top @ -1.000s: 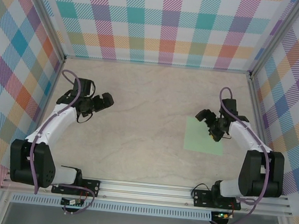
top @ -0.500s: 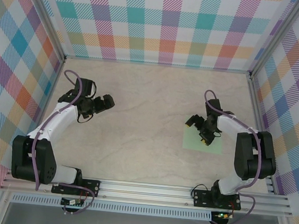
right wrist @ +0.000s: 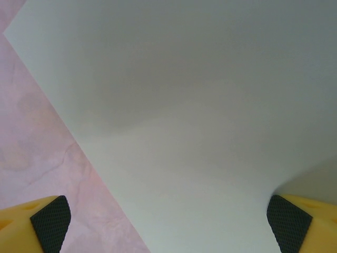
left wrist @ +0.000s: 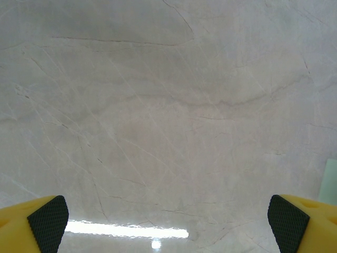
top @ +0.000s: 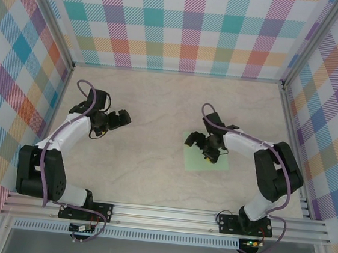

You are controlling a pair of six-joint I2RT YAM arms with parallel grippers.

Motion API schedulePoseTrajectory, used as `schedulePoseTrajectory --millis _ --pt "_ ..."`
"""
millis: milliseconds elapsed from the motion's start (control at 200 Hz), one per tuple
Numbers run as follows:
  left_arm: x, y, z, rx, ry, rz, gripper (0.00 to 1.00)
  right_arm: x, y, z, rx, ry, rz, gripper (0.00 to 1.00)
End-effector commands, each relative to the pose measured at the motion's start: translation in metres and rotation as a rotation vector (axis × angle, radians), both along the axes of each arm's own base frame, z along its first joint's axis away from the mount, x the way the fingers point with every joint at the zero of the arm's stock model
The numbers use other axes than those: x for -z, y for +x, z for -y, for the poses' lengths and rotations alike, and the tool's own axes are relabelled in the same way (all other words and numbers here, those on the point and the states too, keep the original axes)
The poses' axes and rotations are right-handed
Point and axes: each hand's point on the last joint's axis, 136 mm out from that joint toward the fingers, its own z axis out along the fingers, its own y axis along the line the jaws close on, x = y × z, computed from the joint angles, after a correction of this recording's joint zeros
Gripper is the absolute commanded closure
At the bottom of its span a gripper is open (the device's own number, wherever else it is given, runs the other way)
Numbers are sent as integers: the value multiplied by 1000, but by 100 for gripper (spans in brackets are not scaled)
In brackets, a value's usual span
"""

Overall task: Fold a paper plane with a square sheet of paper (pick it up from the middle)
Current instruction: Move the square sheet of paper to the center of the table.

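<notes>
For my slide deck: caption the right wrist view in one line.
Open right gripper over the pale mint-green square sheet of paper on the marbled beige table.

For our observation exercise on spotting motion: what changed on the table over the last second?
The right gripper swept left toward the middle of the table, jaws open, and the paper slid left with it. The left gripper, also open and empty, barely moved.
</notes>
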Motion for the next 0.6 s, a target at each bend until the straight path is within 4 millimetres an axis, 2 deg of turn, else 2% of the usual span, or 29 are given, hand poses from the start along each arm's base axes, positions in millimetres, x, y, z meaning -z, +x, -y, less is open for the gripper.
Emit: schedulePoseTrajectory --millis 0,110,210,270,395,595 --pt "-9 5 -2 5 -7 17 0 21 -49 -11 -79 -68 -154 0" --pt "-10 5 -2 7 -5 27 0 5 -44 -3 -150 -169 -125 0" --pt "-11 4 -4 2 1 27 0 -28 -25 1 -228 -232 -25 0" --pt "-12 4 -4 0 3 29 0 -40 -20 6 -295 -276 11 0" --pt "-11 3 -4 -8 -4 31 0 -35 -15 19 -414 -398 1 0" --pt "-10 2 -5 -6 7 26 0 -25 -2 4 -491 -380 -16 0"
